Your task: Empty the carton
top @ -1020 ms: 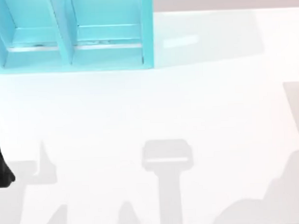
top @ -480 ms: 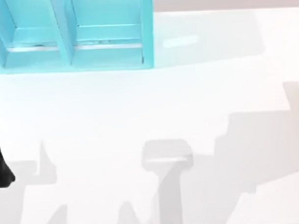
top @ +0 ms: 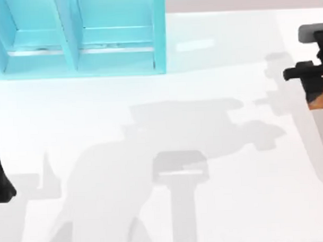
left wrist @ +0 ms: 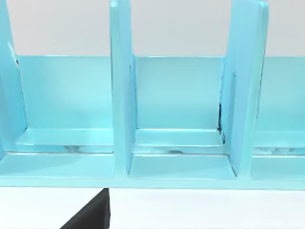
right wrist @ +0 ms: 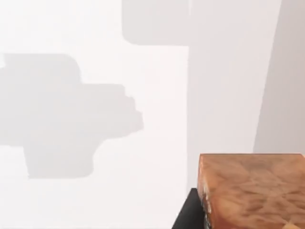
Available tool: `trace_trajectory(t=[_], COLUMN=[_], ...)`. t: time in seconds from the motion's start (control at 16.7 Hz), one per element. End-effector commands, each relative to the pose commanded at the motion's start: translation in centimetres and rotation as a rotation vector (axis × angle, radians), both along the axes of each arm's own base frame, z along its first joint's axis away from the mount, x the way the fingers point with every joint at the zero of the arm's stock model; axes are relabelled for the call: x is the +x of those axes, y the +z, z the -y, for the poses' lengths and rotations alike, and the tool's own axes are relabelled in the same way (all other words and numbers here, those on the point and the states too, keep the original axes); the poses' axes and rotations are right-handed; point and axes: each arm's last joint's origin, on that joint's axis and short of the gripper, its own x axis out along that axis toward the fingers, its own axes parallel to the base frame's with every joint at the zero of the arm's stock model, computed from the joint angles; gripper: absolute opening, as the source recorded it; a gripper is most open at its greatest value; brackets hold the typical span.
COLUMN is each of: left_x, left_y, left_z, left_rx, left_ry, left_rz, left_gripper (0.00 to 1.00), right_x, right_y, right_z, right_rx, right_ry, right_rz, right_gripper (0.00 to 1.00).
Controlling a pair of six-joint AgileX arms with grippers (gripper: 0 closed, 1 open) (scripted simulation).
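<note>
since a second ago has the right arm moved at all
Yes. The right gripper has come in at the top view's right edge, level with the turquoise shelf unit's front edge, carrying the orange-brown carton.

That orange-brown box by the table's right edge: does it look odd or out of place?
Slightly odd: the carton sits under the right pincer at the table's right edge, apparently lifted. No spill or damage shows. The turquoise shelf unit stands square.
</note>
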Motion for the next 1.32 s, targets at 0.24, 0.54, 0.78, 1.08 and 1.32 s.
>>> trace_trajectory(t=[0.24,0.54,0.78,1.08,1.32], left_x=[0.0,0.0,0.0,0.0,0.0], left_y=[0.0,0.0,0.0,0.0,0.0], left_z=[0.0,0.0,0.0,0.0,0.0], left_rx=[0.000,0.000,0.000,0.000,0.000], left_ry=[0.000,0.000,0.000,0.000,0.000], left_rz=[0.000,0.000,0.000,0.000,0.000], left_gripper=[1.00,1.00,1.00,1.00,1.00], right_x=[-0.6,-0.7,-0.7,-1.7,-2.1], right_y=[-2.2,-2.7,-2.6,-3.3,-4.5], right_z=[-2.3,-2.9,-3.2,-7.8,-8.5], right_rx=[-0.015,-0.008,-0.005,-0.002,-0.008], right_ry=[-0.079,-0.101,-0.101,-0.045,-0.035], right_rz=[-0.086,-0.108,-0.093,-0.062,-0.067], right_gripper=[0.00,0.00,0.00,0.00,0.00])
